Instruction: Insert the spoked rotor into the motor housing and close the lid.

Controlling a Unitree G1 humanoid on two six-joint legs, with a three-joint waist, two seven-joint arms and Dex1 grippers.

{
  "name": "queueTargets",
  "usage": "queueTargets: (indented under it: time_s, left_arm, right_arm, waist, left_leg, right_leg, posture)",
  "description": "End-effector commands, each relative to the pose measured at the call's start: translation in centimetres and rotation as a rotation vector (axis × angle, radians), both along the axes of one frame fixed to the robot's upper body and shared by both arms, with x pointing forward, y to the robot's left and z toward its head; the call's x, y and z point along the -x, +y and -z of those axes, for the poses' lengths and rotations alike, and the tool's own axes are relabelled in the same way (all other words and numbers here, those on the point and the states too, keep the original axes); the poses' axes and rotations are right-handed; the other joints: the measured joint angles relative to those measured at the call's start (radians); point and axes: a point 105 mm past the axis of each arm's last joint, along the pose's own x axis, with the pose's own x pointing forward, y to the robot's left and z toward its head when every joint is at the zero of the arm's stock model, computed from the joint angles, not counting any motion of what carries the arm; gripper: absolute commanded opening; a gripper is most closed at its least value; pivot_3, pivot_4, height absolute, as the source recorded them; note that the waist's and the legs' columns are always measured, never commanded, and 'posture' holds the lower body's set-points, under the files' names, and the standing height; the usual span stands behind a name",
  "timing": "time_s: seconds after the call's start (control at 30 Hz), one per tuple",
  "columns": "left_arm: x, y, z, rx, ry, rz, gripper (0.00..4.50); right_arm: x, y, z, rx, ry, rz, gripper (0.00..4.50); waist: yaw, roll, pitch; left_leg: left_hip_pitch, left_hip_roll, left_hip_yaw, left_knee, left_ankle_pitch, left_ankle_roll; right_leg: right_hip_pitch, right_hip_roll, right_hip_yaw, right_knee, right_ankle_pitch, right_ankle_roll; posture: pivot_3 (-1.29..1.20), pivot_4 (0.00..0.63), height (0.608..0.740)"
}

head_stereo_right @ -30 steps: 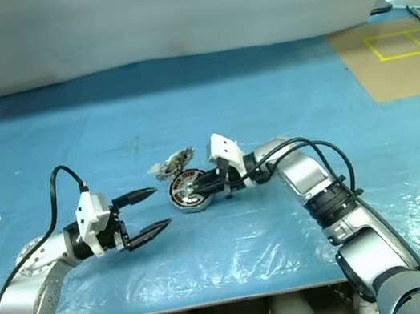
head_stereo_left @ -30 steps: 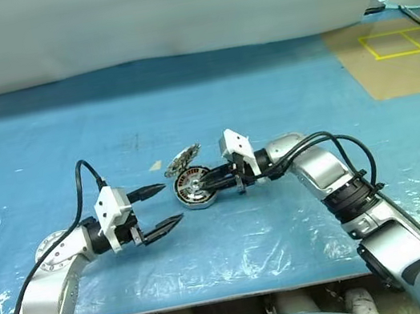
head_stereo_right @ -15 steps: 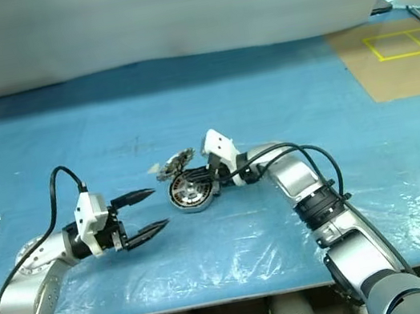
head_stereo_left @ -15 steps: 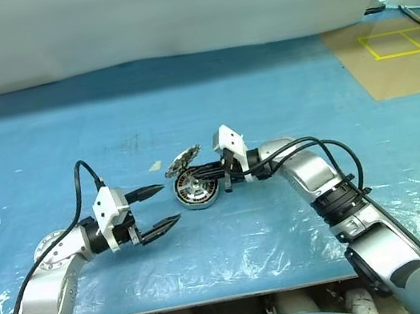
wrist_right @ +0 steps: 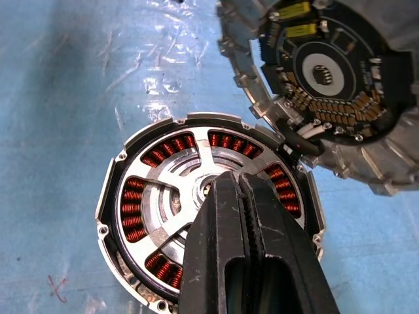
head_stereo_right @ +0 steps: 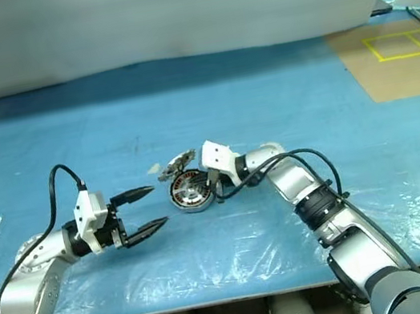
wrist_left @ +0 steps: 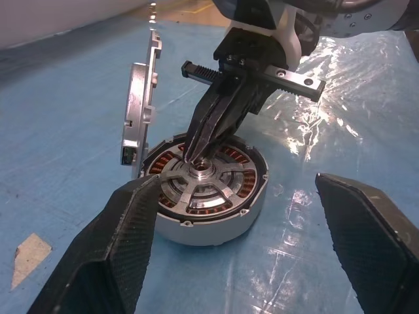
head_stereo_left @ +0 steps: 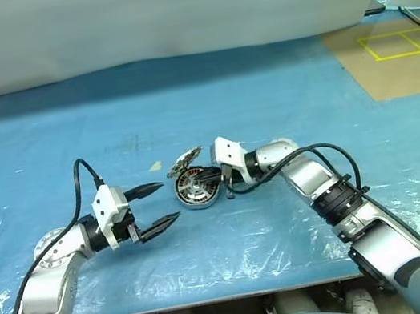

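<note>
The motor housing (wrist_left: 208, 193) was seen lying flat on the blue plastic-covered table (head_stereo_left: 265, 98), between the two arms. The spoked rotor (wrist_right: 196, 203) was already seated inside it; its silver spokes and central hub were visible, with the copper windings showing through the gaps. The lid (wrist_left: 141, 108) was standing open on its edge, touching the far rim of the housing and joined to it by a short bundle of wires (wrist_right: 304, 134). Its inner face, with a dark circuit board (wrist_right: 327, 72), was turned towards the right arm's wrist camera.

The right gripper (wrist_left: 196, 147) was closed, with its two black fingers pressed together and nothing held between them. Its tip was placed just at the hub of the rotor; whether it touched could not be told.

The left gripper (head_stereo_left: 162, 206) was held wide open and empty, near the housing on the left, pointing towards it.
</note>
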Motion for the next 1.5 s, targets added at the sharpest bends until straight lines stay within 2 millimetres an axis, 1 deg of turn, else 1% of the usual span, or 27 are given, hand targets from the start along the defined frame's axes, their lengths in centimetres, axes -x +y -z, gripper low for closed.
queueTargets:
  time_s: [0.03,0.1,0.17,0.3,0.37,0.43,0.53,0.57,0.63,0.7,0.77,0.87,0.93,1.03,1.1,1.2,1.3,1.4,1.5]
  left_arm:
    - [-0.4,0.6,-0.9,-0.011,-0.05,-0.005,3.98]
    - [-0.7,0.9,-1.0,-0.013,-0.064,-0.023,3.98]
    - [-1.3,1.5,-1.2,-0.014,-0.08,-0.051,3.98]
    - [-2.6,3.5,-1.6,-0.023,-0.108,-0.124,3.98]
    - [-3.6,4.7,-2.0,-0.014,-0.107,-0.181,3.98]
    - [-4.5,5.6,-2.5,0.006,-0.1,-0.226,3.98]
    - [-5.8,6.0,-3.8,0.073,-0.097,-0.262,3.98]
    - [-5.9,6.0,-4.0,0.087,-0.095,-0.264,3.98]
    - [-6.3,5.9,-4.4,0.114,-0.088,-0.263,3.98]
    - [-6.9,5.5,-4.7,0.141,-0.091,-0.261,3.98]
    - [-8.0,4.2,-4.7,0.164,-0.046,-0.248,3.98]
    - [-9.4,1.7,-5.0,0.187,-0.052,-0.185,3.98]
    - [-10.0,0.3,-5.1,0.186,-0.056,-0.144,3.98]
    - [-10.8,-2.2,-5.0,0.181,-0.054,-0.058,3.98]
    - [-11.3,-3.6,-4.8,0.167,-0.051,-0.014,3.98]
    - [-12.3,-5.0,-5.0,0.159,-0.07,0.019,3.98]
    - [-13.6,-6.0,-5.5,0.152,-0.085,0.021,3.98]
    - [-13.6,-8.1,-5.7,0.156,-0.089,0.085,3.98]
    - [-13.1,-9.8,-5.5,0.142,-0.11,0.145,3.98]
  right_arm:
    - [0.7,-1.4,4.0,0.153,0.061,0.007,0.03]
    - [0.7,-1.5,4.1,0.162,0.051,0.001,0.03]
    - [0.7,-1.2,3.6,0.119,0.057,0.007,0.03]
    - [0.4,-0.6,0.5,-0.061,0.136,0.042,0.03]
    - [0.1,-0.4,-1.8,-0.187,0.184,0.054,0.03]
    - [0.3,-0.2,-4.5,-0.317,0.238,0.051,0.03]
    - [1.8,-0.5,-7.3,-0.373,0.249,-0.006,0.03]
    - [2.2,-0.6,-7.8,-0.381,0.25,-0.009,0.03]
    - [2.6,-1.1,-8.5,-0.386,0.25,0.0,0.03]
    - [2.8,-2.0,-8.7,-0.379,0.24,0.028,0.03]
    - [2.7,-3.8,-7.6,-0.347,0.234,0.111,0.03]
    - [2.7,-6.0,-6.1,-0.321,0.244,0.225,0.03]
    - [3.3,-6.5,-5.7,-0.321,0.259,0.247,0.03]
    - [4.9,-6.4,-5.2,-0.312,0.286,0.234,0.03]
    - [5.6,-6.5,-5.1,-0.303,0.291,0.227,0.03]
    - [5.8,-7.0,-5.2,-0.29,0.277,0.237,0.03]
    - [5.7,-8.1,-5.2,-0.281,0.247,0.282,0.03]
    - [5.6,-10.1,-4.5,-0.27,0.216,0.376,0.03]
    - [6.5,-11.9,-2.8,-0.228,0.198,0.46,0.03]
  waist:
    - [0.0,0.0,0.0]
    - [0.0,0.0,-0.001]
    - [0.0,0.0,-0.001]
    - [0.001,0.0,-0.001]
    - [0.001,0.0,-0.001]
    - [0.003,0.0,0.0]
    - [0.008,0.0,0.0]
    - [0.011,0.0,0.0]
    - [0.013,0.0,0.0]
    - [0.02,0.0,0.0]
    - [0.032,0.0,0.0]
    - [0.049,0.0,0.0]
    - [0.051,0.0,0.0]
    - [0.05,0.0,0.0]
    - [0.047,0.0,0.0]
    - [0.05,-0.001,0.001]
    - [0.055,-0.001,0.001]
    - [0.059,-0.001,0.001]
    - [0.064,-0.002,0.001]
  left_leg:
    - [0.001,0.0,0.0,0.0,0.0,0.0]
    - [0.002,0.0,0.0,0.0,0.0,0.0]
    - [0.004,0.0,0.0,0.0,0.0,0.0]
    - [0.004,0.0,0.0,0.0,0.0,0.0]
    - [0.003,0.0,0.0,0.0,0.0,0.0]
    - [0.0,0.0,0.0,0.0,0.0,0.0]
    - [-0.007,0.0,0.0,0.0,0.0,0.0]
    - [-0.007,0.0,-0.001,0.0,0.0,0.0]
    - [-0.007,0.0,-0.001,-0.001,0.0,0.0]
    - [-0.007,0.0,-0.001,-0.003,0.0,0.0]
    - [-0.007,0.0,-0.001,-0.003,0.0,0.0]
    - [-0.007,0.0,-0.001,-0.002,0.0,0.0]
    - [-0.007,-0.001,-0.001,-0.002,0.0,0.0]
    - [-0.007,-0.001,-0.001,-0.001,0.0,0.0]
    - [-0.006,-0.001,-0.001,-0.002,0.0,-0.001]
    - [-0.007,-0.001,-0.001,-0.002,0.0,-0.001]
    - [-0.007,-0.002,-0.002,-0.001,0.0,-0.001]
    - [-0.008,-0.002,-0.002,-0.001,0.0,-0.001]
    - [-0.009,-0.003,-0.003,-0.002,0.0,-0.001]
  right_leg:
    - [0.0,0.0,0.0,0.0,0.0,0.0]
    - [0.002,0.0,0.0,0.0,0.0,0.0]
    - [0.003,0.0,0.0,0.0,0.0,0.0]
    - [0.004,0.0,0.0,0.0,0.0,0.0]
    - [0.003,0.0,0.0,0.0,0.0,0.0]
    - [0.0,0.0,0.0,0.0,0.0,0.0]
    - [-0.005,0.001,-0.001,0.0,0.001,0.001]
    - [-0.005,0.001,-0.001,0.0,0.002,0.004]
    - [-0.005,0.001,-0.002,0.0,0.002,0.004]
    - [-0.005,0.001,-0.002,-0.001,0.002,0.004]
    - [-0.005,0.001,-0.002,-0.002,0.002,0.004]
    - [-0.004,0.0,-0.002,-0.002,0.002,0.004]
    - [-0.004,-0.001,-0.001,-0.002,0.002,0.004]
    - [-0.004,0.0,-0.001,-0.002,0.003,0.004]
    - [-0.004,0.0,0.0,-0.002,0.003,0.005]
    - [-0.004,0.0,0.0,-0.002,0.003,0.005]
    - [-0.004,0.0,-0.001,-0.002,0.004,0.006]
    - [-0.004,-0.001,-0.001,-0.003,0.004,0.007]
    - [-0.003,-0.001,-0.001,-0.005,0.004,0.007]
  posture:
    - [0.0,0.15,0.74]
    - [0.0,0.15,0.74]
    - [0.0,0.15,0.74]
    - [0.0,0.15,0.74]
    - [0.0,0.15,0.74]
    - [0.0,0.15,0.74]
    - [0.0,0.15,0.74]
    - [0.0,0.15,0.74]
    - [0.0,0.15,0.74]
    - [0.0,0.15,0.74]
    - [0.0,0.15,0.74]
    - [0.0,0.15,0.74]
    - [0.0,0.15,0.74]
    - [0.0,0.15,0.74]
    - [0.0,0.15,0.74]
    - [0.0,0.15,0.74]
    - [0.0,0.15,0.74]
    - [0.0,0.15,0.74]
    - [0.0,0.15,0.74]
